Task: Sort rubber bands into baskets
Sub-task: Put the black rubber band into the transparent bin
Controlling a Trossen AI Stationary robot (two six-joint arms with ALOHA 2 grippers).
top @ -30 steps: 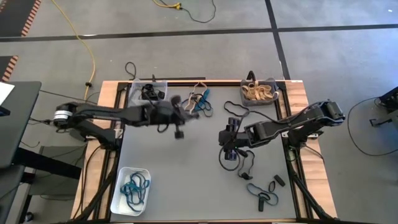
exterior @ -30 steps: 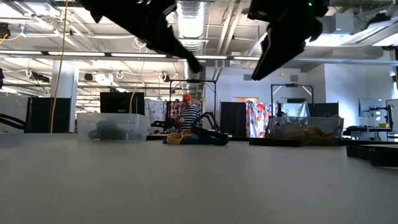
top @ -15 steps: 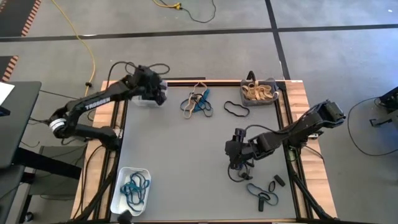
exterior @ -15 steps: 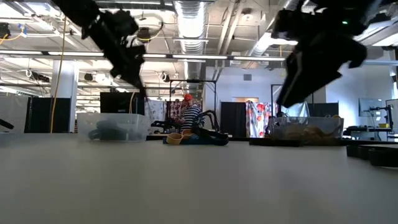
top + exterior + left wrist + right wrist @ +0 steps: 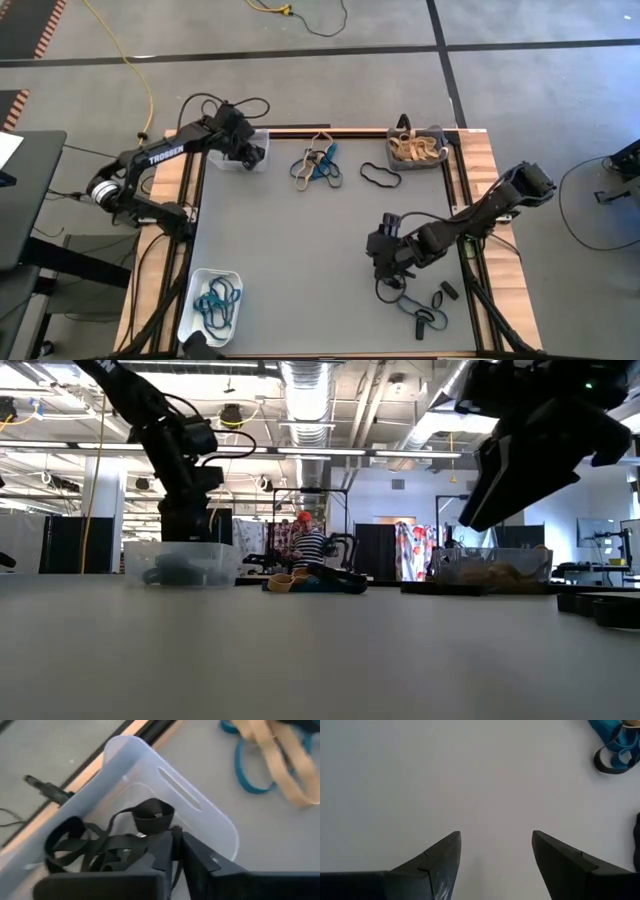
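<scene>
Right gripper point(image 5: 495, 851): its two dark wedge-shaped fingers point(image 5: 440, 855) stand well apart with only bare pale grey table surface point(image 5: 450, 775) between them, gripping nothing. At one corner of the view lie small teal-blue rubber band loops point(image 5: 612, 740), overlapping a dark band point(image 5: 606, 766). A further dark object at the edge cannot be identified.

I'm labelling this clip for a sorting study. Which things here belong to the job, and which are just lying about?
Job:
- clear basket of black bands
- grey basket
- white basket
- loose bands on the table
- left gripper, right gripper

Lying about:
- yellow cable on the floor
</scene>
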